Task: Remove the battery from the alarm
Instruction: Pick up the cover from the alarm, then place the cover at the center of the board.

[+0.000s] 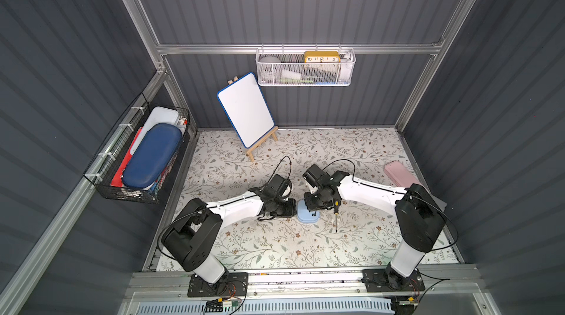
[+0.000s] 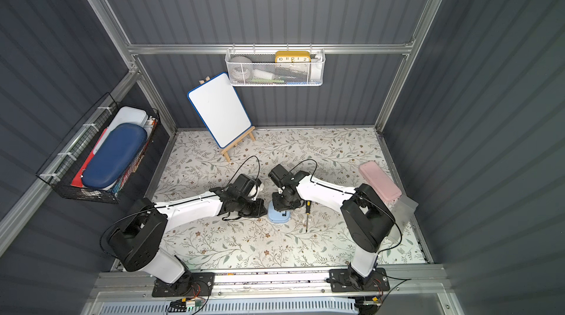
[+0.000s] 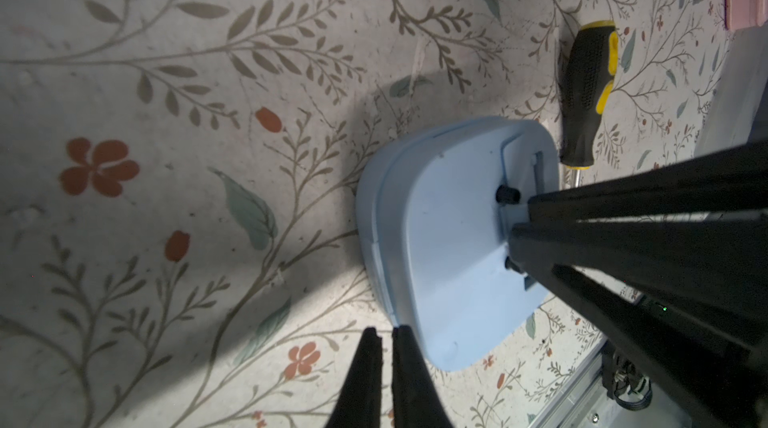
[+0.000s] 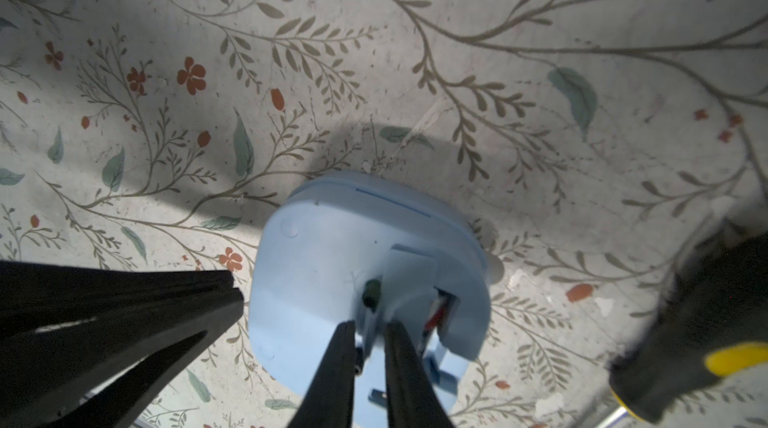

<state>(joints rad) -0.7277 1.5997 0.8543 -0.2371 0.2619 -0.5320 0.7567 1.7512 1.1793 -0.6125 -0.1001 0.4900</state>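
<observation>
Clutter round the job first: screwdriver (image 1: 336,211), black and yellow handle, lying just beside the alarm (image 1: 307,216) on the right arm's side. Pink case (image 1: 400,172) well apart, near the right wall. Whiteboard (image 1: 246,108) propped on a small easel at the back. White basket (image 1: 305,77) hung on the back wall, yellow clock (image 1: 321,56) inside. Black wire basket (image 1: 128,194) on the left wall, blue case (image 1: 151,157) on top of its load.

Alarm itself face down mid-mat (image 1: 275,246), plain blue back up, between the two grippers. Right gripper (image 4: 371,328) planted over that back, blocking the upper right part of it in both top views. Jaws narrow, blue plastic between the tips, next to the open slot (image 4: 440,309); pinched or not, cannot tell. Something dark with red and white in the slot, half hidden by a blue flap (image 4: 409,276); battery or not, cannot tell. Left gripper (image 3: 385,330) low at the alarm's edge, jaws all but closed, nothing between.

Count: two arms, two grippers, two clocks, two baskets, one screwdriver, one whiteboard, one pink case.
</observation>
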